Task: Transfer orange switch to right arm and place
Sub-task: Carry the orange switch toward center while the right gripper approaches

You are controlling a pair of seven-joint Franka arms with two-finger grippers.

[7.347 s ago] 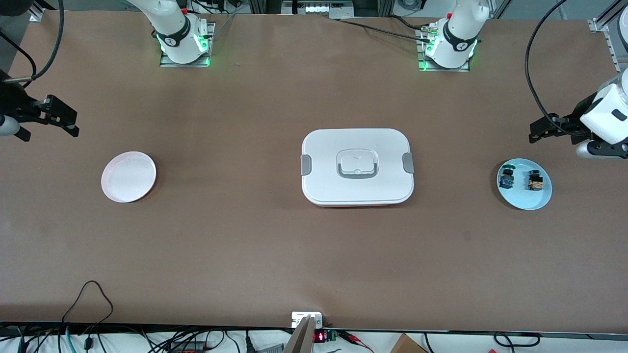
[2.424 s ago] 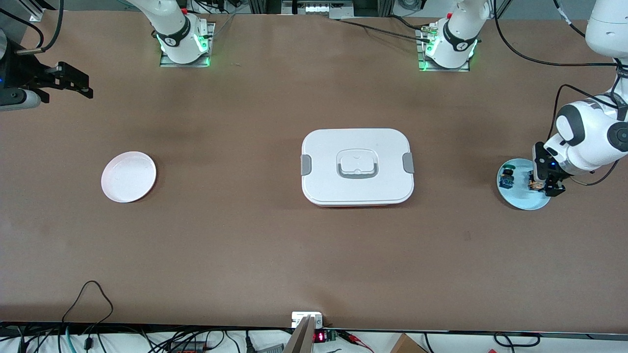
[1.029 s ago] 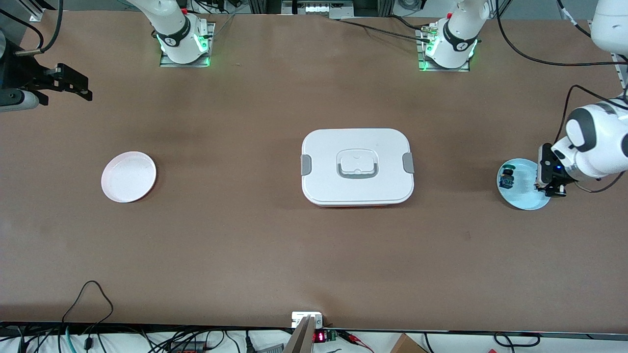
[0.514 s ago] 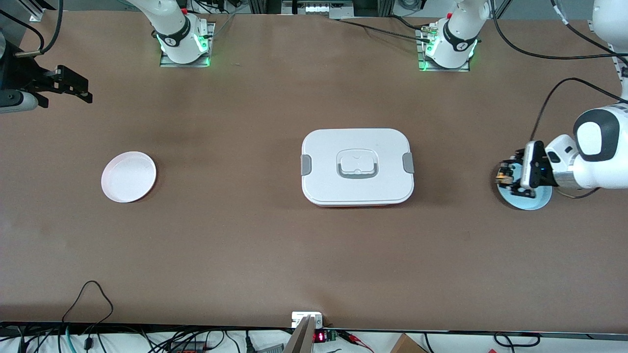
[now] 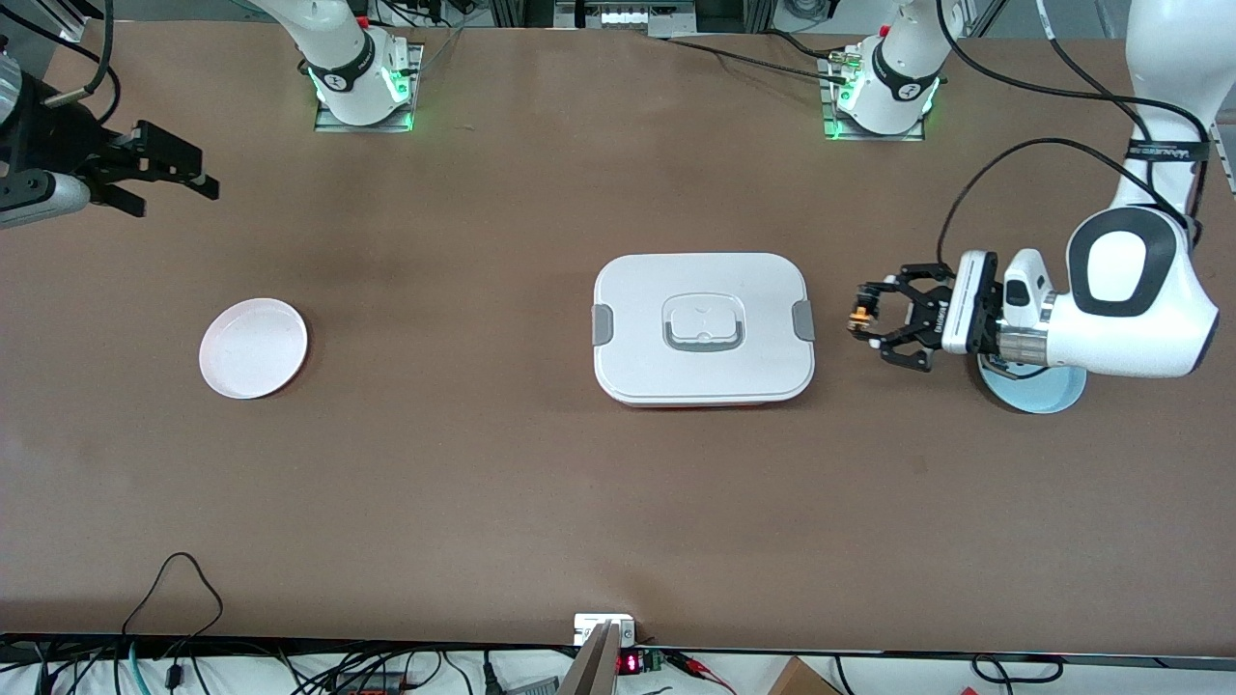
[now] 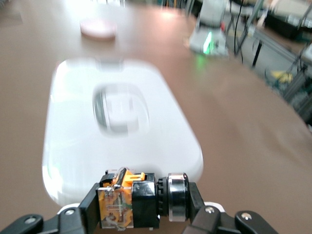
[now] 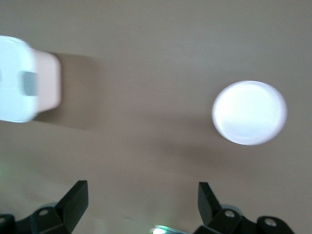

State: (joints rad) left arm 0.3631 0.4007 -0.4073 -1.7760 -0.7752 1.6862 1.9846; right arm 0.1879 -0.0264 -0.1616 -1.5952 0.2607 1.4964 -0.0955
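**Carrying the orange switch toward the handover**

Front view: the left hand (image 5: 866, 325) is clamped on the orange switch (image 5: 856, 316) and hangs over bare bench (image 5: 483, 463) between the white lidded container (image 5: 703, 328) and the pale blue plate (image 5: 1038, 391), which lies under its wrist. The right hand (image 5: 183, 174), fingers spread and empty, is up over its own end of the bench, with the white plate (image 5: 253, 347) well apart from it, nearer the camera. To do this step well, I judge the left hand should keep the switch level and present its free end, leaving room for the other fingers.

Left wrist view: the orange switch (image 6: 141, 199) sits crosswise between the fingertips (image 6: 90, 207), orange block at one pad, silver collar toward the other; the container (image 6: 117, 136) lies ahead.

Right wrist view: the spread fingers (image 7: 73, 202) hold nothing; the white plate (image 7: 249, 113) lies below, the container's corner (image 7: 29, 85) at the edge. The right hand should approach square to the exposed part.
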